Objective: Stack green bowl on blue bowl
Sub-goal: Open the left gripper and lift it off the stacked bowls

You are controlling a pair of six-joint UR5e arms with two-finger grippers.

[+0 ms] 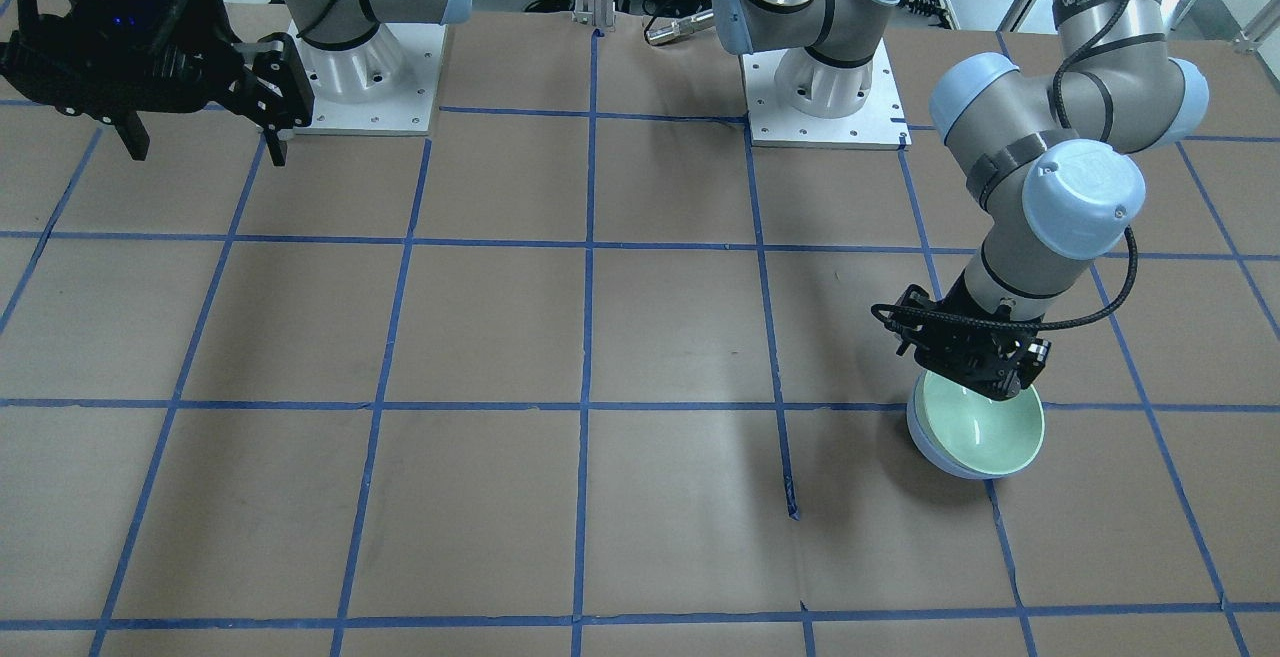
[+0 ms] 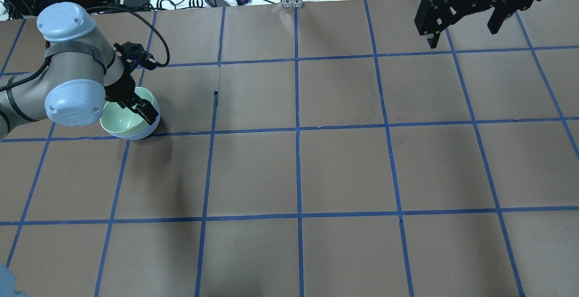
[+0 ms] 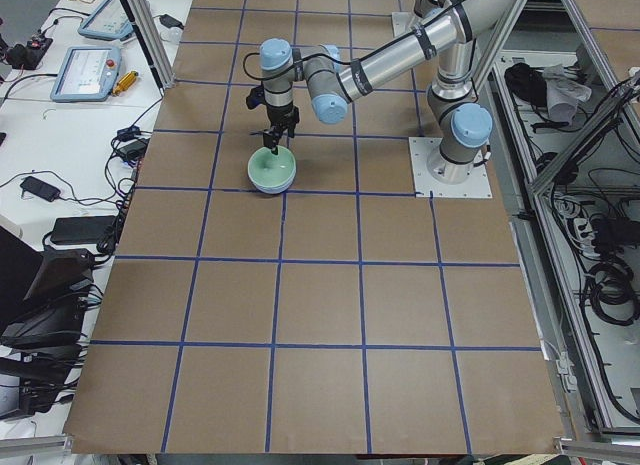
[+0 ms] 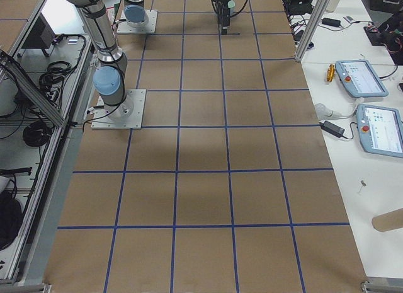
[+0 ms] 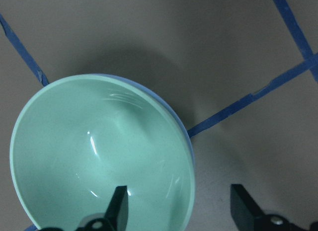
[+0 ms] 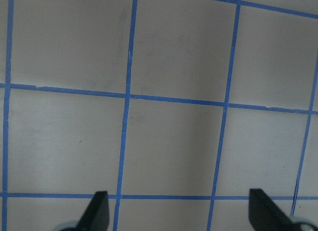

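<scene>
The glossy mint-green round bowl [image 1: 985, 432] sits nested inside the glossy pale periwinkle-blue round bowl [image 1: 916, 429], on the brown paper-covered table [image 1: 680, 337] marked with a blue tape grid, on the robot's left side. Only a sliver of blue shows around one side, so the green bowl seems seated slightly askew. The left gripper [image 5: 181, 211] hangs over the near rim with its jaws spread wide, one finger [image 5: 117, 207] above the green bowl and the other outside it. Neither appears to press the wall, a pose that suits pinching the rim. With the bowls nested and the jaws apart, the stacking looks essentially done. The right gripper [image 2: 461, 30] hovers well apart, spread wide and empty, probably parked out of the way
</scene>
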